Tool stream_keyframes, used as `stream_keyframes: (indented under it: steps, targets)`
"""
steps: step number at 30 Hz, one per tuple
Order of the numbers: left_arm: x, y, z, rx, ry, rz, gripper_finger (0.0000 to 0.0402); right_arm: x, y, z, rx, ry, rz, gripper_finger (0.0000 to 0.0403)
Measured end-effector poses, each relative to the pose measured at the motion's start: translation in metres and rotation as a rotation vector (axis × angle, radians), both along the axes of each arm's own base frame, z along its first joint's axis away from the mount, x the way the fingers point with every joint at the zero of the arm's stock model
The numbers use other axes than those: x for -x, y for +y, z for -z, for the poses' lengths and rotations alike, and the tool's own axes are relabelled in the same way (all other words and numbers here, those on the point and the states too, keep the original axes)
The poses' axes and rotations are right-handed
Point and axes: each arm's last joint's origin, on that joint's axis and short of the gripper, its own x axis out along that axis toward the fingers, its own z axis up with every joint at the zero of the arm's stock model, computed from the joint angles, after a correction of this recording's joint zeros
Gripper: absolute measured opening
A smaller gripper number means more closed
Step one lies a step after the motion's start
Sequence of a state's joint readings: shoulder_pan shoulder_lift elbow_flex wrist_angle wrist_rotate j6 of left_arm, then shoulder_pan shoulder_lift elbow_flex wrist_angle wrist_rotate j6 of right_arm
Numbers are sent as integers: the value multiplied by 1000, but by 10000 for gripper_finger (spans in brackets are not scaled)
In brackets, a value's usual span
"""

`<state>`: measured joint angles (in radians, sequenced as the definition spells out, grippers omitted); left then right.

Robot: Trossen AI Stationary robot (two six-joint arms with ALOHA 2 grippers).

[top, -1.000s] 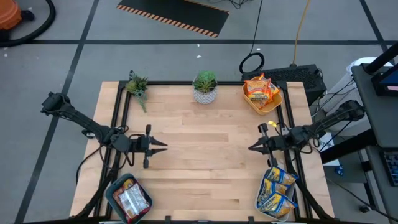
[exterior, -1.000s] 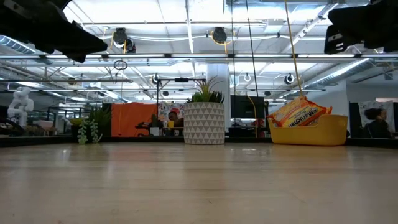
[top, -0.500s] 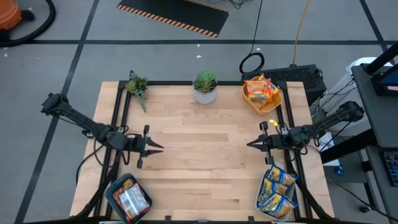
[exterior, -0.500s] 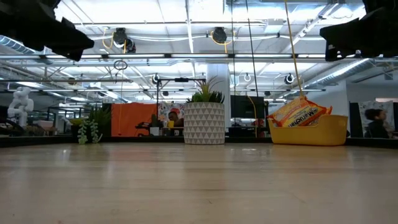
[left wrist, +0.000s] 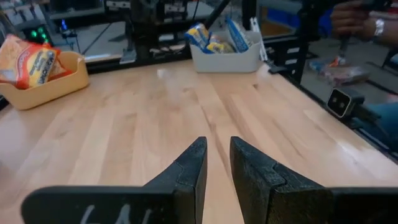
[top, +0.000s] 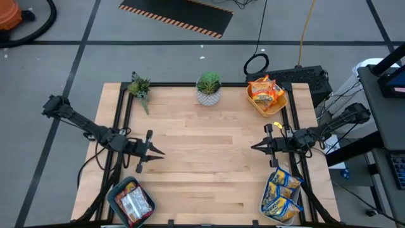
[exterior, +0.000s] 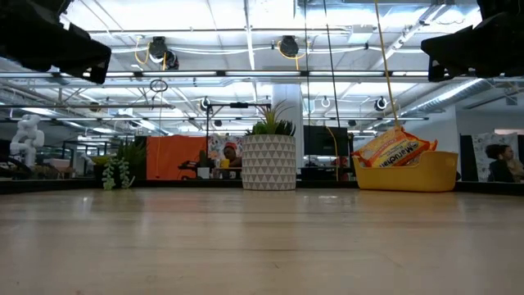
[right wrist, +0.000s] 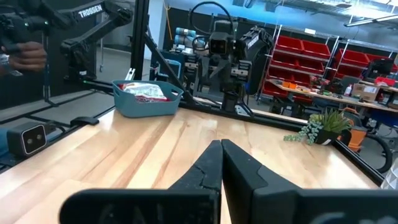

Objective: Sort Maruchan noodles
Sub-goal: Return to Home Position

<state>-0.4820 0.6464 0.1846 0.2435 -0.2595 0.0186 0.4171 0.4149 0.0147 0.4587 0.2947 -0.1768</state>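
Note:
The Maruchan noodles lie sorted in three bins. Orange-yellow packets (top: 266, 90) fill the yellow bin (top: 276, 109) at the far right. Blue-and-yellow packets (top: 280, 192) fill the pale bin (top: 268, 209) at the near right. Red packets (top: 133, 202) lie in the teal bin (top: 116, 190) at the near left. My left gripper (top: 161, 152) hovers over the table's left side; its fingers stand slightly open (left wrist: 217, 146) with nothing between them. My right gripper (top: 253, 147) hovers over the right side, shut (right wrist: 221, 144) and empty. Both point toward the table's middle.
A potted plant in a white patterned pot (top: 208, 88) stands at the middle of the far edge, and a small green sprig (top: 140, 87) lies at the far left corner. Bare wood (top: 209, 164) spreads between the grippers. A person's hand (left wrist: 354, 15) shows beyond the table's near edge.
My left gripper has drawn back a little toward the table's left edge, and its tip has swung slightly toward the near edge. My right gripper has turned a little at the wrist without leaving its place. The packets and bins have stayed still.

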Motion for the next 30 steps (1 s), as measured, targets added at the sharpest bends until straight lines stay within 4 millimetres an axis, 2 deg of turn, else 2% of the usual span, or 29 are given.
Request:
stream_keyframes:
  steps: [5, 13, 21, 27, 30]
  targets:
    - [5, 4, 18, 7, -40, -4, 76, 0, 0, 0, 14, -1, 1, 0]
    - [15, 12, 30, 44, -71, 16, 76, 0, 0, 0, 22, -1, 1, 0]
    - [21, 15, 27, 55, -105, 31, 76, 0, 0, 4, 41, 34, 2, 0]
    - [23, 16, 28, 51, -96, 31, 76, 3, -5, 6, 26, 61, 138, 0]
    - [23, 16, 29, 45, -84, 30, 76, 5, -4, 3, 27, 35, 53, 0]
